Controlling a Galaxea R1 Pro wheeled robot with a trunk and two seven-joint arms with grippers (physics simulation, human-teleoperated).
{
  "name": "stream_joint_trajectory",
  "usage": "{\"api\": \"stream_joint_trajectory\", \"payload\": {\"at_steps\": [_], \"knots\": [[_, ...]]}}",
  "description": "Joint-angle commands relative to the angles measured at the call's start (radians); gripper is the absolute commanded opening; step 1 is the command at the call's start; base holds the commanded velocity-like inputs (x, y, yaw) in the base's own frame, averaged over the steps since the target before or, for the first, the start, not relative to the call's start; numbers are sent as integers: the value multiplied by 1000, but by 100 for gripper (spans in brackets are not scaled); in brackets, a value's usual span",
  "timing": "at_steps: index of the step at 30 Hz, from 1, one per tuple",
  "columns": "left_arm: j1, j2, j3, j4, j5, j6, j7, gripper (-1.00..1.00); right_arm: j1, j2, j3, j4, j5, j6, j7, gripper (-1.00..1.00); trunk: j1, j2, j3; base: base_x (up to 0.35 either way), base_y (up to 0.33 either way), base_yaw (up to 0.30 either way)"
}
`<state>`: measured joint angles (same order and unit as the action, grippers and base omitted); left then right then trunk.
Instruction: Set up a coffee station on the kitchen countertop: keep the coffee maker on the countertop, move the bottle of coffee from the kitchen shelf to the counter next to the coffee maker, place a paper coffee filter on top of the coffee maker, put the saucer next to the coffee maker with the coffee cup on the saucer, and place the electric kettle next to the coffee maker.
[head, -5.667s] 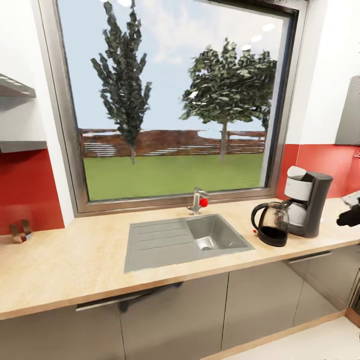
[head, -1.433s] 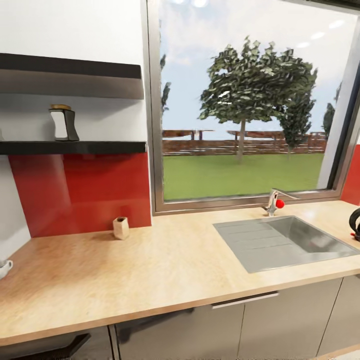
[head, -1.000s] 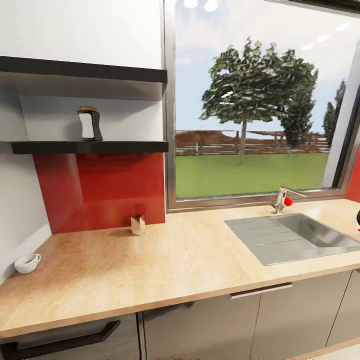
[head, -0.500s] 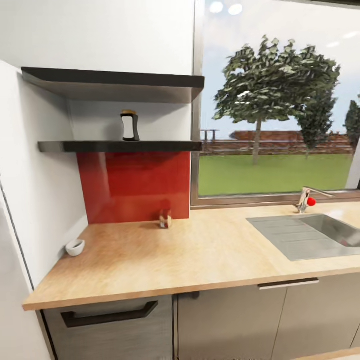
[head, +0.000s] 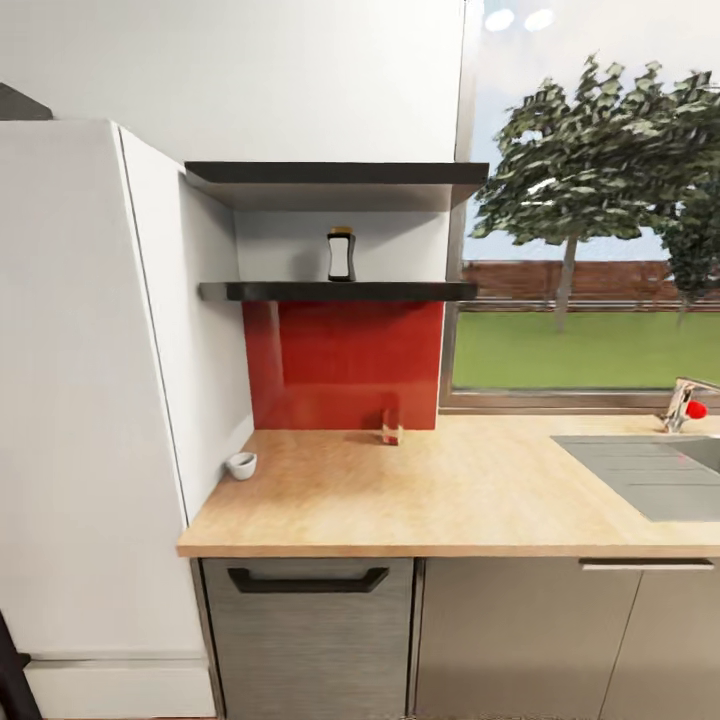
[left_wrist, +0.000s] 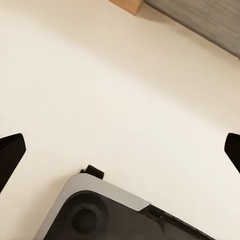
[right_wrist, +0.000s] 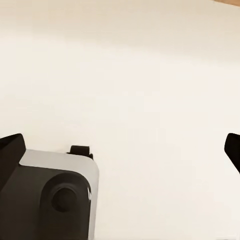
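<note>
The bottle of coffee (head: 341, 254), dark with a white label and a tan cap, stands upright on the lower black shelf (head: 300, 292) above the red backsplash. A small white coffee cup (head: 240, 465) sits on the wooden countertop (head: 440, 495) in the corner by the tall white cabinet. In the left wrist view, my left gripper (left_wrist: 120, 150) is open over the cream floor, its dark fingertips (left_wrist: 10, 156) far apart and nothing between them. My right gripper (right_wrist: 120, 147) is likewise open and holds nothing, with its fingertips (right_wrist: 11, 150) wide apart.
A small tan object (head: 391, 428) stands at the foot of the backsplash. The grey sink (head: 650, 475) and its faucet (head: 683, 403) lie at the right edge. A tall white cabinet (head: 90, 400) walls off the left. Both wrist views catch the robot's grey base (left_wrist: 100, 215).
The head camera has swung left along the counter. The shelf with the bottle has come to mid-picture, the sink has slid to the right edge, and the tall white cabinet has come in.
</note>
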<state>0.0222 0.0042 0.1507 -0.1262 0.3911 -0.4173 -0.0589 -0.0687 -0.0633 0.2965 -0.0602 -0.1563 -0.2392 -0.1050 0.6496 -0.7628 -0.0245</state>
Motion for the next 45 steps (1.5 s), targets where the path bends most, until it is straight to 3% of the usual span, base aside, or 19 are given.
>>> {"api": "stream_joint_trajectory", "payload": {"at_steps": [1,17,27,45], "knots": [[0,0,7,-1,0,0,-6,100,-1,0,9,0,-10,-3,-2,100,0,-1,-2,-251,253,78],[0,0,7,-1,1,0,-6,100,-1,0,10,0,-11,-3,-2,100,0,-1,-2,-189,254,143],[0,0,7,3,2,0,-6,100,-1,0,10,0,-9,-3,-2,100,0,-1,-2,-7,58,247],[0,0,7,11,1,-2,-6,100,0,-2,9,0,-12,-2,17,100,0,-1,-2,85,226,16]]}}
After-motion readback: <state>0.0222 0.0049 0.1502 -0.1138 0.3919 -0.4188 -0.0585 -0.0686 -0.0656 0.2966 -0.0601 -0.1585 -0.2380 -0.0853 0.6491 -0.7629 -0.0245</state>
